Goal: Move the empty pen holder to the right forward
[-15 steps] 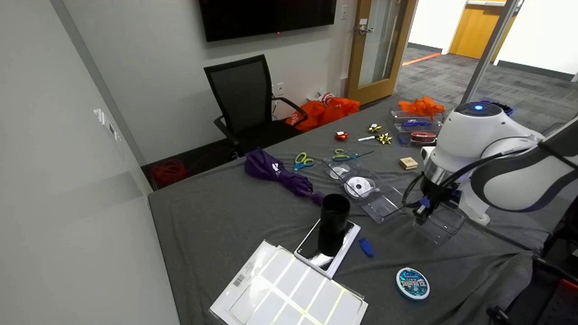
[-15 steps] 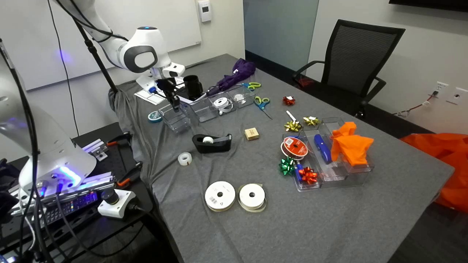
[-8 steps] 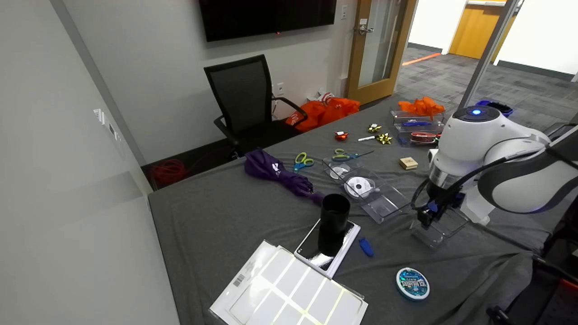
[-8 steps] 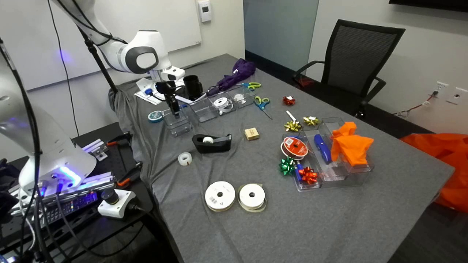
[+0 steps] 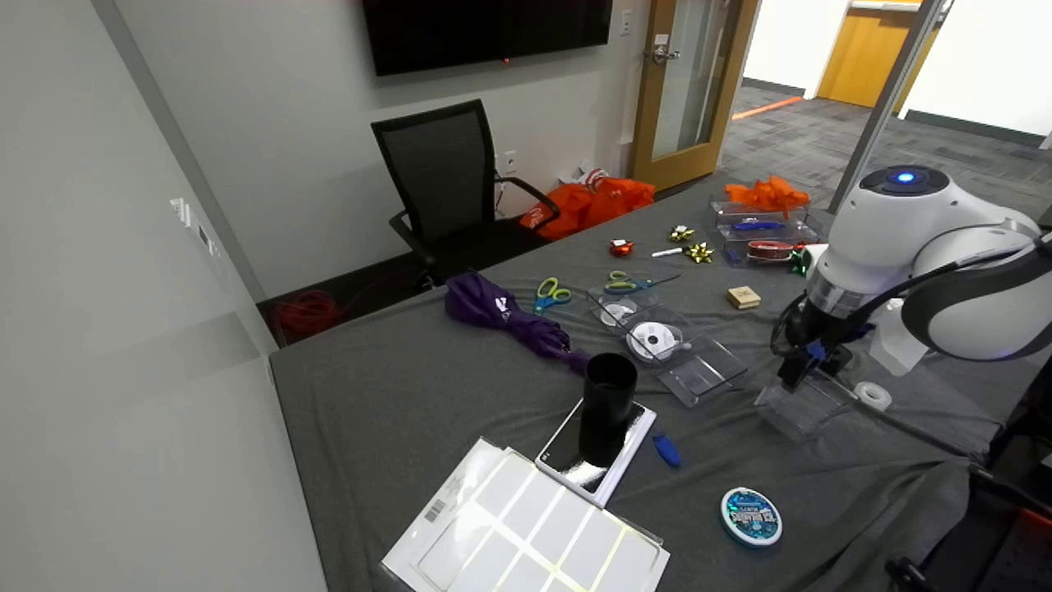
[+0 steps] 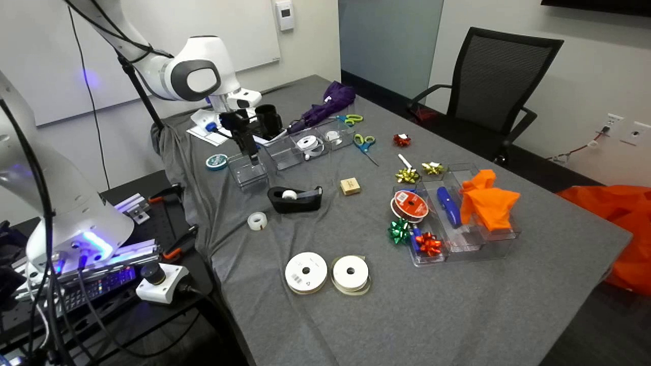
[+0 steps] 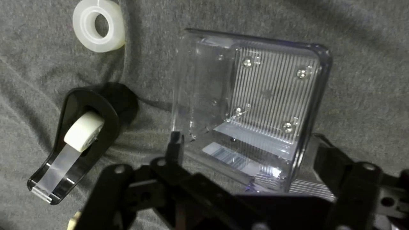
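Observation:
The pen holder, a black cylindrical cup (image 5: 610,390), stands upright on a flat glossy box (image 5: 567,444) and shows in both exterior views. Its inside is too dark to see into, and no pens rise above its rim. My gripper (image 7: 247,139) is well apart from it, over a small clear plastic bin (image 7: 268,92). In the wrist view the jaws stand wide, with one dark finger (image 7: 175,148) by the bin's left side and the other beyond its right wall. Nothing is gripped. The cup is out of the wrist view.
A clear organizer with white spools (image 6: 291,152) lies between bin and cup. A black tape dispenser (image 7: 119,99) and a tape roll (image 7: 118,28) sit close to the bin. A round tin (image 5: 751,516), a blue object (image 5: 666,450) and a purple umbrella (image 5: 514,319) are also nearby.
The clear bin, tilted in the jaws a second ago, has come down onto the cloth and the fingers have spread. The arm has shifted slightly up and away from the cup, which has not moved.

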Controlling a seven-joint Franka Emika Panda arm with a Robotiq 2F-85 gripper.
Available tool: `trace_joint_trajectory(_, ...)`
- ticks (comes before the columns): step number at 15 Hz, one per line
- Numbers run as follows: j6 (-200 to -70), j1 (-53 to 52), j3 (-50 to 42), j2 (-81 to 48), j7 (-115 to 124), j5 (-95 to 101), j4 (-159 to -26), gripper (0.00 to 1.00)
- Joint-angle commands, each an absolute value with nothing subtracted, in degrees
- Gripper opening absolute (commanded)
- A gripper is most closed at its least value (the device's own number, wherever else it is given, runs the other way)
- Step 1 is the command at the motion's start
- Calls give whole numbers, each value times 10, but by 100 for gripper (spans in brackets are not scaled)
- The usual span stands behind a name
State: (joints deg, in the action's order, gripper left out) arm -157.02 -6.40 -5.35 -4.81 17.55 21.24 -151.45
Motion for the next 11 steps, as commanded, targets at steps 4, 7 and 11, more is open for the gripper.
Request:
trace_joint_trajectory(4,-1585,-34,-29,28,78,155,-1574,100)
trace_joint_trajectory(7,-1574,-35,-24,62,7,86,-1592,100)
trace_joint_trajectory(11,-1548,-38,-31,106,-67,16,-1601,100)
